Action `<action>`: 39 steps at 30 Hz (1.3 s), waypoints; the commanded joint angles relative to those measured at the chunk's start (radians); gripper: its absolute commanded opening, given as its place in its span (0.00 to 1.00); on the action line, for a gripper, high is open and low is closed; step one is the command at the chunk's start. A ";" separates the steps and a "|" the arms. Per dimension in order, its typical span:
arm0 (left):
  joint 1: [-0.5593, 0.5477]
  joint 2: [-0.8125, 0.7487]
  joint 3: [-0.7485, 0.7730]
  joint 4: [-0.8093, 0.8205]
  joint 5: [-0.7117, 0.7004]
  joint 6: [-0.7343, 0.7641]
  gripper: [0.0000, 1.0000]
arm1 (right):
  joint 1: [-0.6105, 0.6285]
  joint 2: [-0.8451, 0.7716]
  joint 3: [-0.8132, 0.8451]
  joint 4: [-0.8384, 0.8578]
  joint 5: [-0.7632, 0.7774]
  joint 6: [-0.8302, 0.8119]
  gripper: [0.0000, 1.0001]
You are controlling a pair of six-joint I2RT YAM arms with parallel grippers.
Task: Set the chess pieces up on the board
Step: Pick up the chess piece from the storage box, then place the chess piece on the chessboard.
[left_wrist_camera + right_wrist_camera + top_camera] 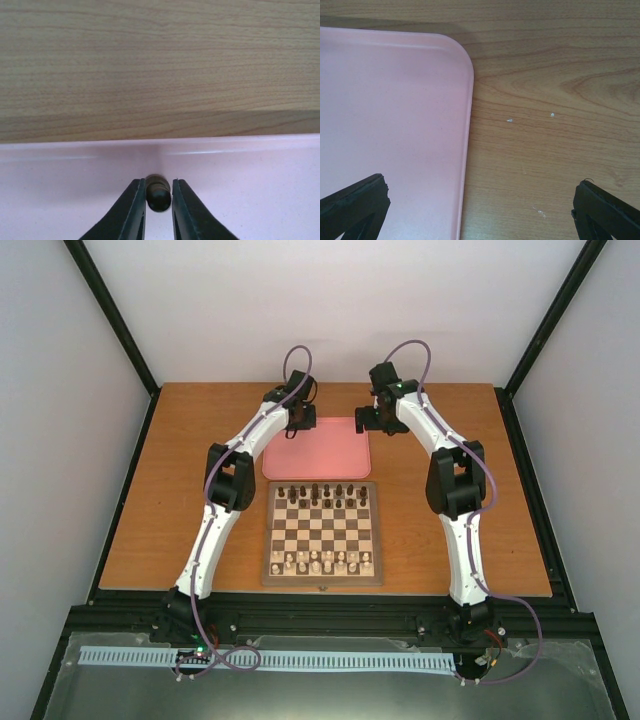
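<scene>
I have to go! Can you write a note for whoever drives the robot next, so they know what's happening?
Left gripper: shut on a small dark brown chess piece, by the rim of the pink rounded tray.
Right gripper: open, holding nothing, over the tray's corner.
Done: other dark pieces stand in the far rows of the square wooden chessboard.
To do: lift the held piece and stand it among them.

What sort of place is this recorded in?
Probably a lab test cell, not a home: blank white walls in a black frame, a wooden table, and the left arm and right arm bolted to its near edge.
</scene>
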 commanded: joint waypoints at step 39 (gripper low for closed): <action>-0.016 -1.152 -1.095 -0.059 0.014 -0.063 0.03 | -0.012 -0.055 -0.149 0.071 -0.006 0.017 1.00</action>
